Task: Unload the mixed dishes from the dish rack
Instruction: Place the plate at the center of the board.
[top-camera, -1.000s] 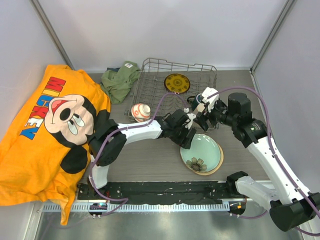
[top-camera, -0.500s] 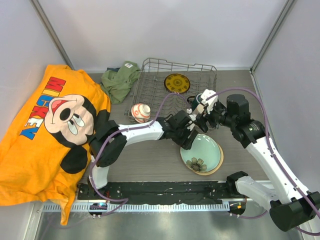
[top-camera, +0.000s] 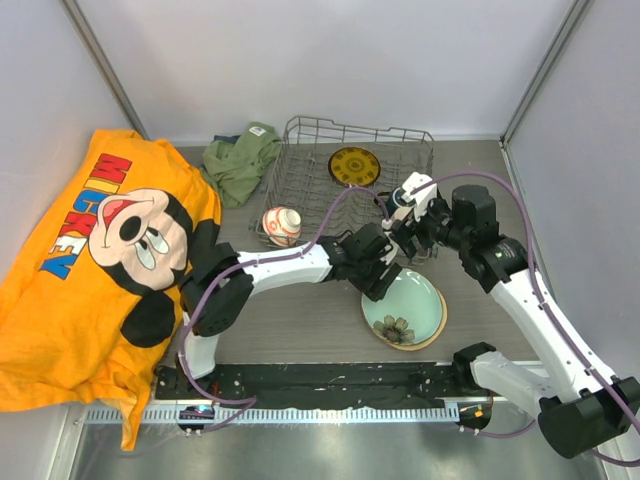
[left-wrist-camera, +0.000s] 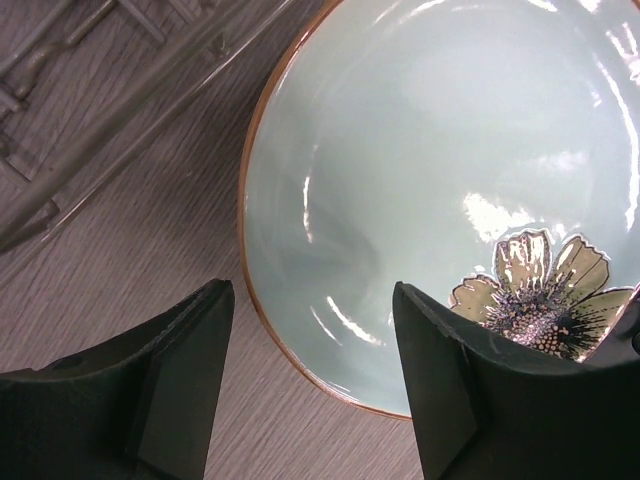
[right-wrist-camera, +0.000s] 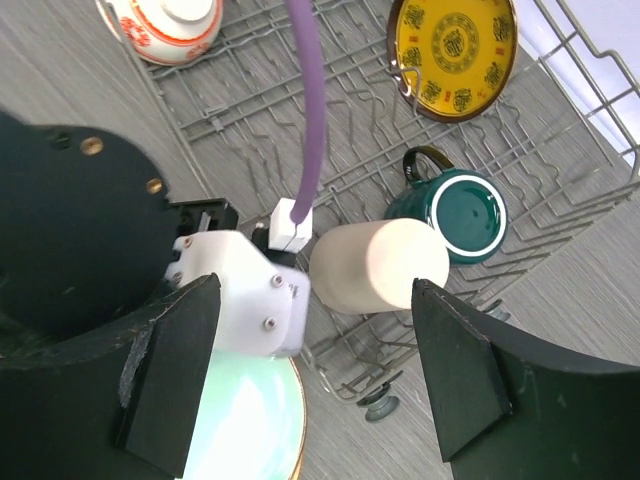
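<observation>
Four dishes sit in the rack (top-camera: 300, 175): yellow plate (top-camera: 354, 165), mug (right-wrist-camera: 455, 210), cup and bowl. The green plate (top-camera: 403, 305) lies on the surface (top-camera: 300, 320) just beside the rack, with the left claw (left-wrist-camera: 312, 345) spread over its rim, pinching nothing. The right claw (right-wrist-camera: 315, 330) hangs spread above the cup, which lies on its side beside the mug. A clean grasp likely means closing across the cup's round wall, clear of the mug and the purple cable (right-wrist-camera: 305, 100). Another plate (top-camera: 438, 324) under the green one shows only a rim sliver. Whether the left fingers (left-wrist-camera: 185, 385) touch the green plate is unclear.
</observation>
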